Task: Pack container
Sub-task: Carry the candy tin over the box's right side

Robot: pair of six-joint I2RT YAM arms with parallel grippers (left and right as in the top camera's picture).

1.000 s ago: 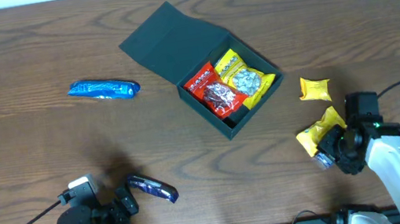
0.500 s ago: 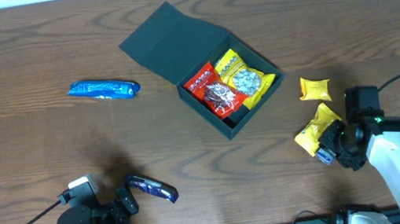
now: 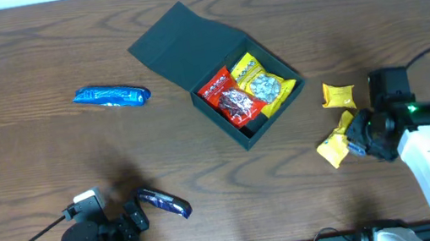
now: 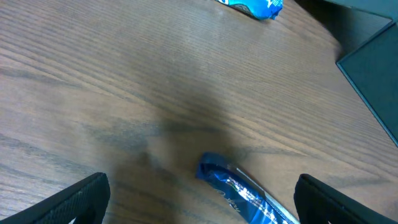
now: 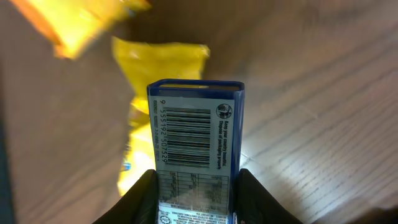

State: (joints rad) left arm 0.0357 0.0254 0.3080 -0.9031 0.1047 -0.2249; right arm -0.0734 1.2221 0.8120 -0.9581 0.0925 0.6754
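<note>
right jaws clamp a blue barcoded packet (image 5: 196,143), its lower end cut off; a yellow packet (image 5: 160,68) blurs behind. left jaws gape wide, a cropped dark blue wrapper (image 4: 249,196) between them, untouched. the container (image 3: 178,45) sits open mid-bench (image 3: 34,165).

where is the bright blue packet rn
Overhead view: bright blue packet lies on the table's left side, just left of the open container, not touching it.

Brown wooden table (image 3: 16,47) (wavy grain throughout)
</note>
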